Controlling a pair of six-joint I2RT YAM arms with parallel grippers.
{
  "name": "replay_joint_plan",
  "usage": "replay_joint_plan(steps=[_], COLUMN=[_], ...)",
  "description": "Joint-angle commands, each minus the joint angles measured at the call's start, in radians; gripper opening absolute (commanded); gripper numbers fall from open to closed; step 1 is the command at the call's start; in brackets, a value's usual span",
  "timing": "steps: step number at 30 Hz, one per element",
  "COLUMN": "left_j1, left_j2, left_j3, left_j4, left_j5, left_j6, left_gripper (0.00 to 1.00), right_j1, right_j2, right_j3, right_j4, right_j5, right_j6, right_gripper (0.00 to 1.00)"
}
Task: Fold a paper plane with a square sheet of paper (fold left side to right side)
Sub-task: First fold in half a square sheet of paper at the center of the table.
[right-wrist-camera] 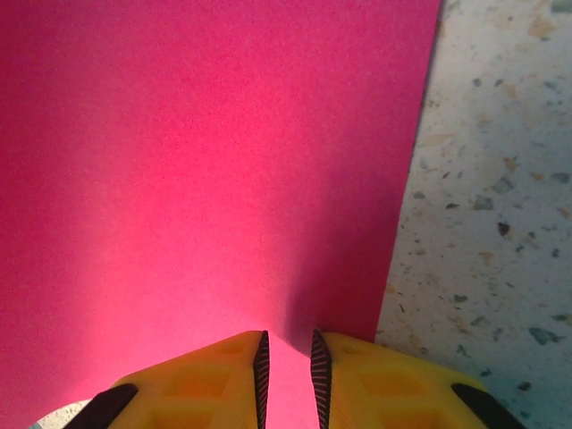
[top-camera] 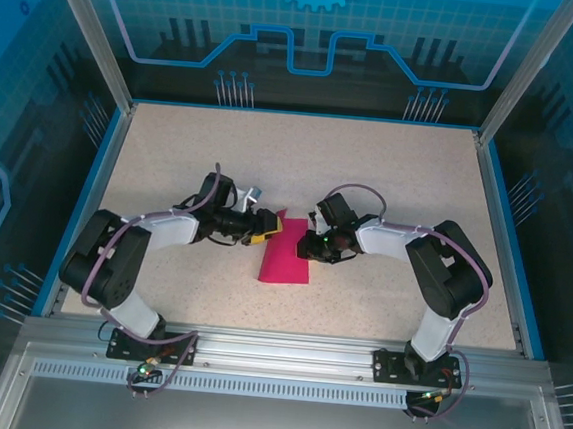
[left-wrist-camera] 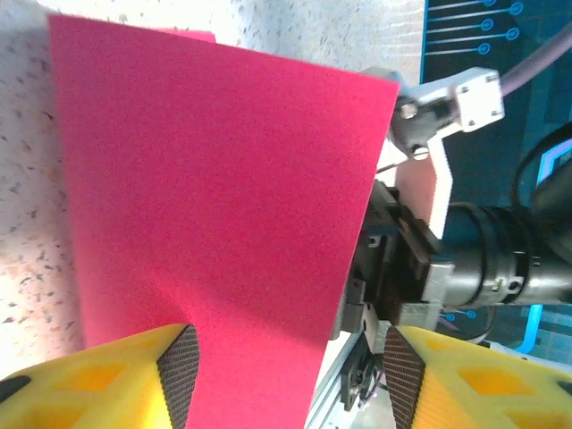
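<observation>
The left gripper (top-camera: 262, 228) sits at the upper left corner of the sheet of paper (top-camera: 285, 257). Its yellow fingers are spread well apart and closed on nothing. In the left wrist view the pink surface runs between and beneath the two pads, with no contact that I can make out.

The sheet lies on the speckled table (top-camera: 390, 173) between the two arms, its left part bent up off it. It shows as a narrow panel rather than a square, so it looks already doubled over, and a sliver of a second layer peeks past its far edge in the left wrist view.

It reads as thin, matte and very light — floppy, easy to crease in the wrong place, and likely to slide on the tabletop if nudged from one side only. The sensible hold is a free edge or corner, pinched shallow, with the opposite side pinned down.

The right gripper (top-camera: 311, 245) is at the sheet's right edge, its jaws drawn nearly together with a thin slit left between them. Pink shows through that slit in the right wrist view — whether the pads pinch the edge or merely press on it, I cannot tell.
</observation>
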Motion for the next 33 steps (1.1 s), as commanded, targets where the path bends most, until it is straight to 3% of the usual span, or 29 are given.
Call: replay_joint_plan(steps=[1,5,12,15,23,28,33], left_j1=[-0.019,-0.021,-0.022,-0.022,-0.022,-0.022,-0.022], left_j2=[0.054,0.091,0.108,0.11,0.106,0.1,0.066], left_j3=[0.04,0.038,0.033,0.032,0.03,0.027,0.024], left_j4=[0.064,0.101,0.114,0.116,0.107,0.103,0.071], left_j5=[0.026,0.008,-0.018,-0.023,-0.028,-0.029,-0.046], left_j6=[-0.043,-0.062,-0.07,-0.072,-0.068,-0.068,-0.046], left_gripper=[0.61,0.59,0.56,0.54,0.42,0.41,0.42], right_j1=[0.005,-0.021,-0.063,-0.052,-0.012,0.004,0.003], right_j2=[-0.015,-0.109,-0.251,-0.23,-0.121,-0.077,-0.081], right_j3=[-0.008,-0.04,-0.153,-0.167,-0.125,-0.101,-0.082], right_j4=[0.015,0.086,0.25,0.332,0.408,0.399,0.293], right_j5=[0.003,-0.006,-0.1,-0.172,-0.22,-0.223,-0.165], right_j6=[0.0,0.016,0.081,0.134,0.189,0.192,0.145], right_gripper=[0.24,0.26,0.44,0.44,0.44,0.36,0.11])
